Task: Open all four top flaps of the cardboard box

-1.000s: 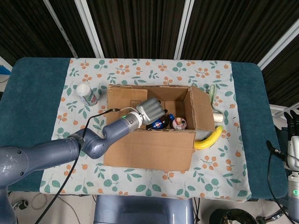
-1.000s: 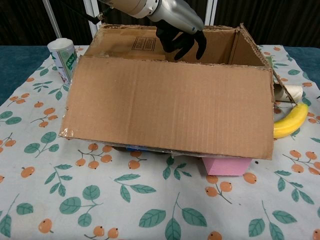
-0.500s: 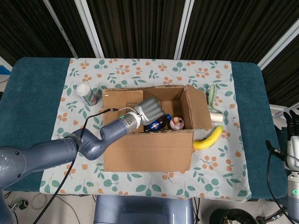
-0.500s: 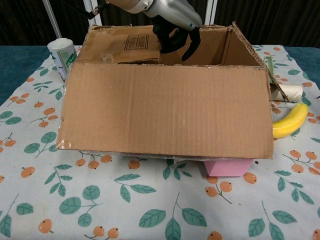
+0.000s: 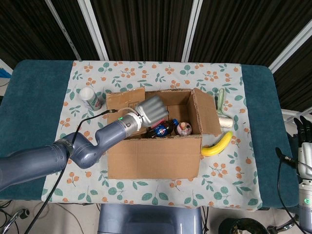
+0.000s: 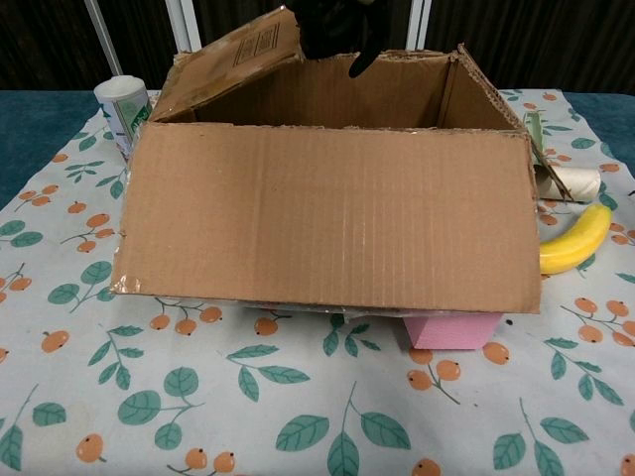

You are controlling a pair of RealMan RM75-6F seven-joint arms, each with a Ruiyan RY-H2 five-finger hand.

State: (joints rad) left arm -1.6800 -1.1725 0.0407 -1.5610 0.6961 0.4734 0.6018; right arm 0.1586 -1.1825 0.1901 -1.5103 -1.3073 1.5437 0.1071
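The cardboard box (image 5: 155,156) stands mid-table. Its front flap (image 6: 327,213) hangs outward toward me. The right flap (image 5: 206,113) hangs outward to the right, also seen as the right flap (image 6: 486,84) in the chest view. The left flap (image 5: 125,99) is raised at a slant; in the chest view this left flap (image 6: 233,59) tilts up and away. My left hand (image 5: 152,110) is over the box opening, its dark fingers (image 6: 337,25) touching the flap's inner edge, holding nothing. My right hand (image 5: 304,127) hangs off the table's right side, fingers apart.
Inside the box lie a dark bottle (image 5: 163,129) and a round pinkish item (image 5: 184,128). A white bottle (image 5: 91,97) stands left of the box. A banana (image 5: 218,145) and a white roll (image 5: 227,122) lie to its right. A pink block (image 6: 451,330) shows under the box's front.
The left flap has swung up from lying flat over the opening to a raised slant. My left hand rose and moved left with it. The box shifted slightly.
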